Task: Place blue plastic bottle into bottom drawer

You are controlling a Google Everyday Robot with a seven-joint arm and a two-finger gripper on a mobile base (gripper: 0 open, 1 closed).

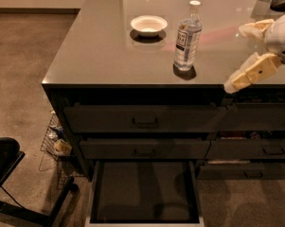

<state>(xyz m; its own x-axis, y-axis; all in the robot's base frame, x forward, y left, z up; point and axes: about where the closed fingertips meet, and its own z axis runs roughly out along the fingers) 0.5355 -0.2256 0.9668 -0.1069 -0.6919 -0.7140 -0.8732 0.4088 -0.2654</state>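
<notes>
The blue plastic bottle (186,39) stands upright on the grey counter top (99,51), near its front edge, white cap on. My gripper (235,58) hangs at the right edge of the view, to the right of the bottle and apart from it. Its two cream fingers are spread open and hold nothing. The bottom drawer (143,189) is pulled out below the counter's left column, with a dark flat interior and nothing in it.
A white bowl (149,24) sits on the counter, left of and behind the bottle. Two shut handled drawers (145,122) sit above the open one. A wire rack (54,141) and a dark chair base (4,174) stand on the floor at the left.
</notes>
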